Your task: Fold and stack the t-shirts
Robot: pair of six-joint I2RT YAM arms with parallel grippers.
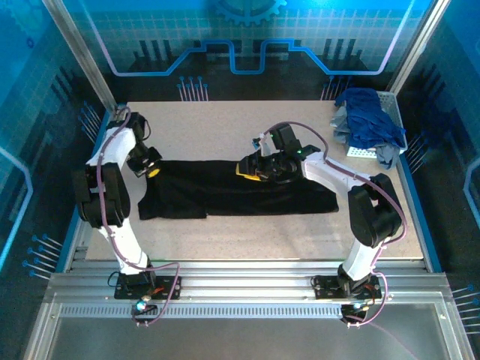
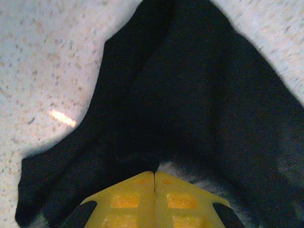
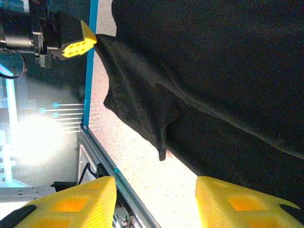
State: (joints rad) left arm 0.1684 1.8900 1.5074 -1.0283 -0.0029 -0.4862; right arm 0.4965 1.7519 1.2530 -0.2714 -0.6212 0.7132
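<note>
Table (image 1: 225, 124), black t-shirt (image 1: 225, 196), middle under right tool (image 1: 249, 171)

One black t-shirt (image 1: 247, 196) lies mid-frame. At upper right, one blue t-shirt (image 1: 367, 116) and one grey-blue t-shirt (image 1: 341, 126) fill one white basket (image 1: 361, 152).

1. Speckled beige surface (image 1: 225, 124), rectangular and evenly lit.
2. Blue rim (image 1: 422, 225) along the left and right edges of the surface.
3. Beyond the far edge, a translucent blue back wall (image 1: 150, 37) with a fine grid, an angular bright-blue line and a gear emblem (image 1: 247, 9) at top centre.
4. Silver metal posts (image 1: 82, 52) slanting up from the far corners.
5. Dark blue side panels (image 1: 30, 112) printed with thin white dot-tipped lines.
6. Along the near edge, slotted aluminium rails (image 1: 240, 289), then a flat grey plate (image 1: 240, 337).
7. Small bright glare streak (image 2: 62, 118) on the speckled top, left wrist view.
8. Hazy white glow (image 3: 33, 137) past the blue rim, right wrist view.
</note>
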